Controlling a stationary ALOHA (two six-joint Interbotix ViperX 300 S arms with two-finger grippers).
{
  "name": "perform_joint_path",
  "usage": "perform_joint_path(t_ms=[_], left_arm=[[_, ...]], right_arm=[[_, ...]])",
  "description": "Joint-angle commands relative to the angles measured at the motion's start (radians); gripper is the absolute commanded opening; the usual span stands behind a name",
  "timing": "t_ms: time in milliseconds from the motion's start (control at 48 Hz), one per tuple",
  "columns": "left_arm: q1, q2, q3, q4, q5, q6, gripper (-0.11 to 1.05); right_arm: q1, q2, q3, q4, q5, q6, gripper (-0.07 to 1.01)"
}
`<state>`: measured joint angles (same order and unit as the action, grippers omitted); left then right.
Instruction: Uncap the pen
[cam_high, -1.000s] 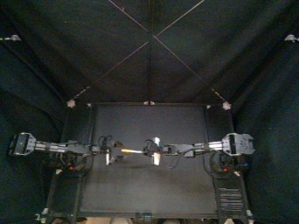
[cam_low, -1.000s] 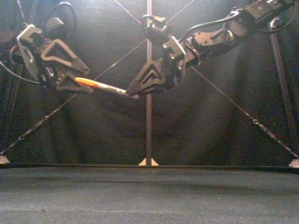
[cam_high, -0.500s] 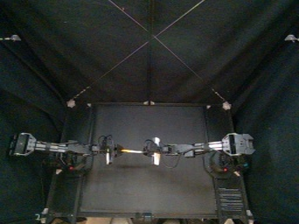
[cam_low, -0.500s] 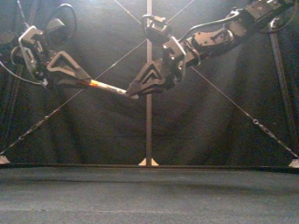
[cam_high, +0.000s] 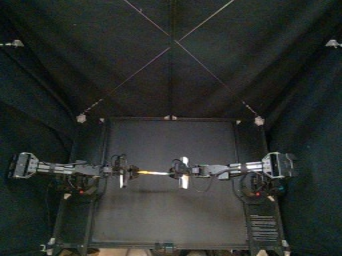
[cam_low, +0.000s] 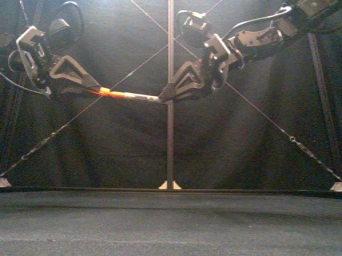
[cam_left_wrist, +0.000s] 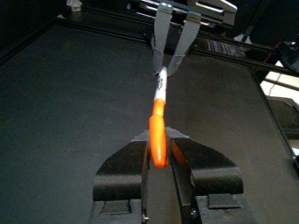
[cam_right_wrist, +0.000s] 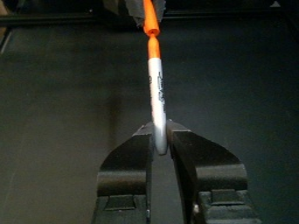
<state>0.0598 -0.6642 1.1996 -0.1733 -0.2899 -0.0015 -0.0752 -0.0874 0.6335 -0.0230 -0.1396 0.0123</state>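
Note:
A pen hangs in the air between both grippers, high above the table. Its orange cap points left and its white barrel points right. My left gripper is shut on the orange cap. From the right, my right gripper is shut on the white barrel. In the right wrist view a narrow neck shows between the orange cap and the barrel. The top view shows the pen lying almost level between the left gripper and the right gripper.
The black table lies far below the pen. The black back curtain closes the booth behind the arms.
The right gripper has drawn to the right and a little up. The pen has gone from slanted to nearly level, and more of it shows between the two grippers.

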Motion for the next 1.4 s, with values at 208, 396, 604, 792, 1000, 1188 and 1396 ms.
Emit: perform_joint_path(t_ms=[208,396,604,792,1000,1188,1396], left_arm=[[-0.021,-0.072,0.005,0.003,0.063,0.0015,0.53],[-0.028,-0.104,0.012,0.002,0.086,0.0031,0.53],[-0.028,-0.127,0.032,0.003,0.091,0.0046,0.53],[-0.028,-0.143,0.040,0.003,0.091,0.0046,0.53],[-0.028,-0.144,0.038,0.003,0.091,0.0046,0.53],[-0.026,-0.144,0.037,0.005,0.091,0.0046,0.53],[-0.028,-0.144,0.037,0.005,0.091,0.0046,0.53]], right_arm=[[0.002,-0.106,0.052,0.014,-0.006,-0.003,0.51],[0.002,-0.141,0.092,0.014,-0.006,-0.003,0.51],[0.003,-0.173,0.126,0.014,-0.012,-0.003,0.51],[0.009,-0.193,0.144,0.014,-0.012,-0.003,0.51],[0.017,-0.195,0.147,0.014,-0.012,-0.003,0.51],[0.018,-0.196,0.152,0.014,-0.014,-0.005,0.51],[0.018,-0.196,0.153,0.012,-0.012,-0.005,0.51]])
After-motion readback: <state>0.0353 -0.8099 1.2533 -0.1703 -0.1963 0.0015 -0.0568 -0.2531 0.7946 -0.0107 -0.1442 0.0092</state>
